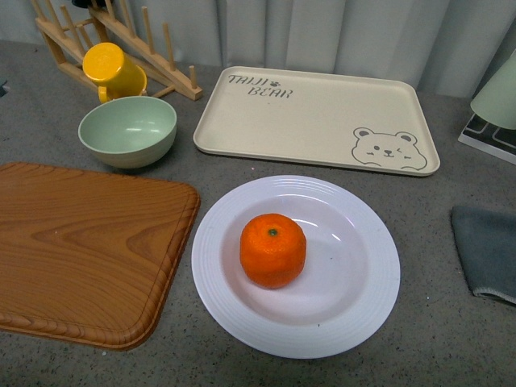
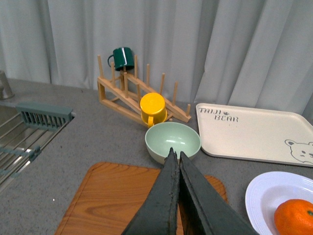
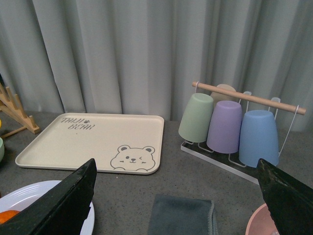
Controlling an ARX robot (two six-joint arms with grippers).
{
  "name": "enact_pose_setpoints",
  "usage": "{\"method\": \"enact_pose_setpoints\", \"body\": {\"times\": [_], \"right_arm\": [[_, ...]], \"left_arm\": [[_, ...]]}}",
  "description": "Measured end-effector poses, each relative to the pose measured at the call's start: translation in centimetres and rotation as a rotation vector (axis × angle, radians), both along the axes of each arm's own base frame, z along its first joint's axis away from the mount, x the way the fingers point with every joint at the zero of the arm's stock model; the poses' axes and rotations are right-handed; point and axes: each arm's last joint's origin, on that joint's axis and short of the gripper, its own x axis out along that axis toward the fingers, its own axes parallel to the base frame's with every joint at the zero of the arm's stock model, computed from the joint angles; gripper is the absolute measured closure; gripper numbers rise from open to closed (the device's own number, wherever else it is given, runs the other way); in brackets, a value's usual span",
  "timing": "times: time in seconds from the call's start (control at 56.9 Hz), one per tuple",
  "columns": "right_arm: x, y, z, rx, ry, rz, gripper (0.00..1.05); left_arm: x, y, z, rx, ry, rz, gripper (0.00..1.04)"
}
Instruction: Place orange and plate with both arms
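White plate (image 1: 363, 314) sat nearest on the desk (image 1: 435, 347), the orange (image 1: 272, 250) resting in its well. Both lay between the 2 tools: rightward of the closed, empty left tool (image 2: 176, 152), leftward of the wide-open right tool (image 3: 176, 161); neither looked clearly nearer.

We see a grey speckled counter (image 1: 439, 334) | on it: white plate (image 1: 367, 306) · wooden board (image 1: 81, 242) · green bowl (image 1: 122, 156) · bear tray (image 1: 314, 121) · wooden rack (image 1: 173, 81) · grey cloth (image 1: 488, 250)
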Motion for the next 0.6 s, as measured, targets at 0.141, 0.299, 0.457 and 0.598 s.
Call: {"method": "enact_pose_setpoints", "body": {"times": [0.141,0.299,0.457,0.598], "right_arm": [[0.00,0.00,0.00,0.000,0.000,0.000,0.09],[0.00,0.00,0.00,0.000,0.000,0.000,0.09],[0.00,0.00,0.00,0.000,0.000,0.000,0.09],[0.00,0.00,0.00,0.000,0.000,0.000,0.09]], "left_arm": [[-0.01,0.00,-0.02,0.000,0.002,0.000,1.01],[-0.01,0.00,-0.02,0.000,0.002,0.000,0.98],[-0.01,0.00,-0.02,0.000,0.002,0.000,0.67],[-0.01,0.00,-0.02,0.000,0.002,0.000,0.42]]}}
